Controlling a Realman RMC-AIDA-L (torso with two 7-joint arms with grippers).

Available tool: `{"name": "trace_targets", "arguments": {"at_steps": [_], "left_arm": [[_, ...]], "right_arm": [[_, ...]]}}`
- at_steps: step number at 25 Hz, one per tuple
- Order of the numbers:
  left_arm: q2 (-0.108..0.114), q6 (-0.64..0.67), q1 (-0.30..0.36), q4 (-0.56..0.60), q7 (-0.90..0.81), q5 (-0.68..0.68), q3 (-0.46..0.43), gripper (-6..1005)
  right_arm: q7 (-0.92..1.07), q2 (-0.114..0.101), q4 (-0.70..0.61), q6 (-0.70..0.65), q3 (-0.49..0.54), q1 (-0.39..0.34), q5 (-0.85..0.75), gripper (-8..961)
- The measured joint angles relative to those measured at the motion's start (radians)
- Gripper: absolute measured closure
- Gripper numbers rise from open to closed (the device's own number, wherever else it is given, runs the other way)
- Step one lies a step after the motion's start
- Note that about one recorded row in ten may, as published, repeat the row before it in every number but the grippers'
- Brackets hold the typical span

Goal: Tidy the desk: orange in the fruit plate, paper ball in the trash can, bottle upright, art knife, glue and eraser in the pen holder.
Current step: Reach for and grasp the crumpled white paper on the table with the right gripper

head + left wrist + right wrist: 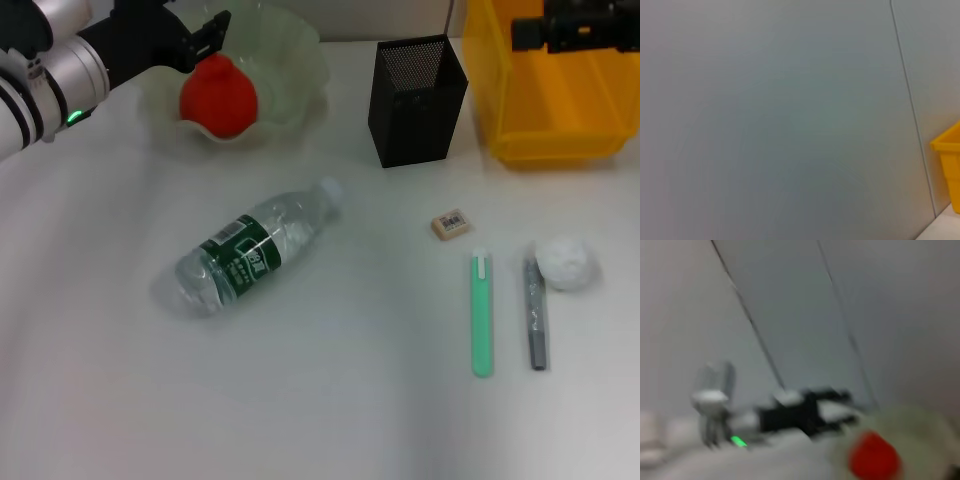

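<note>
A: Head view: what do the containers hold?
B: The orange [218,93] lies in the fruit plate [300,60]; the left gripper [205,38] is just beside it, its opening unclear. The right gripper [530,33] hangs over the trash can [560,110], grip unreadable. The bottle [255,250] lies flat.

A: Left wrist view?
B: Trash can corner [947,160] only.

A: Right wrist view?
B: Blurred orange [874,457], with the left arm reaching in.

Head cam overhead on desk [330,400]; wrist cams face wall [790,120] – yellow bin [949,165] shared by head and left wrist
</note>
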Motion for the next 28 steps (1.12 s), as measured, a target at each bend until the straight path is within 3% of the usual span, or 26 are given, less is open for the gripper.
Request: {"name": "trace_targets", "arguments": {"at_steps": [1,6,8,11,28], "left_arm": [[0.000,0.000,0.001,-0.002,0.000,-0.003,0.000,368],[0.000,0.000,0.002,-0.007,0.001,-0.018,0.000,369],[0.000,0.001,0.001,-0.007,0.001,-0.018,0.000,369],[0.001,-0.003,-0.006,-0.007,0.001,-0.018,0.000,370],[0.004,-0.003,-0.022,0.004,0.001,-0.030,-0.004,373]], "right_arm": [[0.096,0.009,-0.122,-0.024,-0.030,0.011,-0.120,133],[0.215,0.036,-0.258,-0.077,-0.118,0.024,-0.349,133],[0.227,0.040,-0.257,-0.082,-0.133,0.023,-0.382,133],[0.239,0.048,-0.203,-0.082,-0.152,0.013,-0.449,134],[0.240,0.049,0.068,0.026,-0.210,0.036,-0.653,135]]}}
